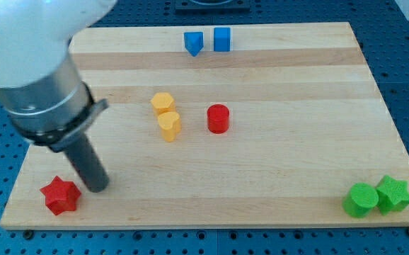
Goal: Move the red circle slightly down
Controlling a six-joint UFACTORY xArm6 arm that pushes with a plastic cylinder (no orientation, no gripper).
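Wooden board seen from above at an angle, w/ blue perforated surface around it. The arm came in from the view's top left: a pale casing, then a grey metal collar, then a straight dark rod. No jaws on this rig, so nothing was open, shut or held; the rod simply ended in my tip, resting on the board near the view's bottom left corner.

My tip sat just beside the red star, on the star's right & a touch higher; whether the two were touching, I couldn't tell. It was well apart from every other block.

The red circle, a short upright cylinder, stood approx. mid-board, a little toward the view's top, w/ bare wood all around it. Nearest neighbours were two yellow blocks to its left: a yellow hexagon-like block and, right below & touching it, a yellow heart-like block.

Count by colour: 2 red (circle, star), 2 yellow, 2 blue, 2 green; 8 blocks total.

The blue pair sat near the board's top edge, close together: a blue wedge-like block on the left, a blue cube on the right. The green pair sat at the view's bottom right corner, touching: a green circle left, a green star right.
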